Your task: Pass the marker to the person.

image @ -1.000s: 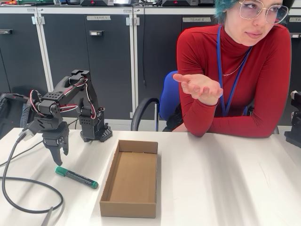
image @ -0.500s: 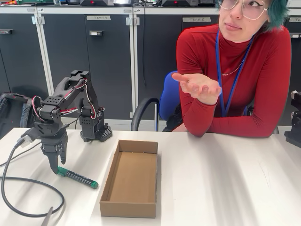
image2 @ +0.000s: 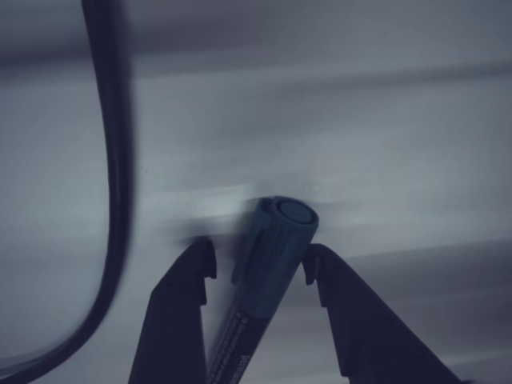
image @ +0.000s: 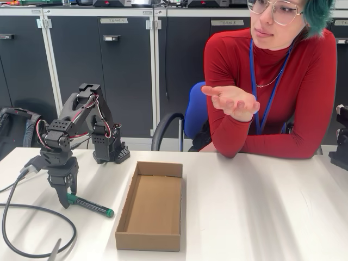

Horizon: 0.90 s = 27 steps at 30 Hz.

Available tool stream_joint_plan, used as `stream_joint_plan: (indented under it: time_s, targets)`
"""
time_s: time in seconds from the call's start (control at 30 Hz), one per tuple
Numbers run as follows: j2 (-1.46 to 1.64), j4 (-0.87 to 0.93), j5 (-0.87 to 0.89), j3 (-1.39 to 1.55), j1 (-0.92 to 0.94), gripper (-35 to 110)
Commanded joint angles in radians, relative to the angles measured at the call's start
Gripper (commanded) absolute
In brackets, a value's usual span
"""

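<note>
Green-capped marker (image2: 268,264) lies on the table (image: 244,206) between the gripper's (image2: 256,272) spread fingers, not yet clamped

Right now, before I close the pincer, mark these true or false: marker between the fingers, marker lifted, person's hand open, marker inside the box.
1. The slim green-capped marker lies between the pincer fingers. True.
2. The marker is lifted. False: it lies on the white table.
3. The red-topped person holds an open palm up. True.
4. The marker lies inside the brown cardboard box. False: it lies left of it in the fixed view.
</note>
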Motion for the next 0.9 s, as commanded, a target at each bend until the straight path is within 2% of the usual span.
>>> stream_joint_plan:
  time_s: [0.0,0.07,0.13,0.5,0.87]
  targets:
    - [-0.005,-0.005,-0.008,-0.011,0.006,13]
    - [-0.006,-0.003,0.003,-0.012,0.006,0]
    - [-0.006,-0.002,0.008,-0.012,0.006,-5]
    - [0.087,0.046,-0.014,0.028,-0.005,-5]
    - [0.373,0.275,-0.083,0.003,0.005,-5]
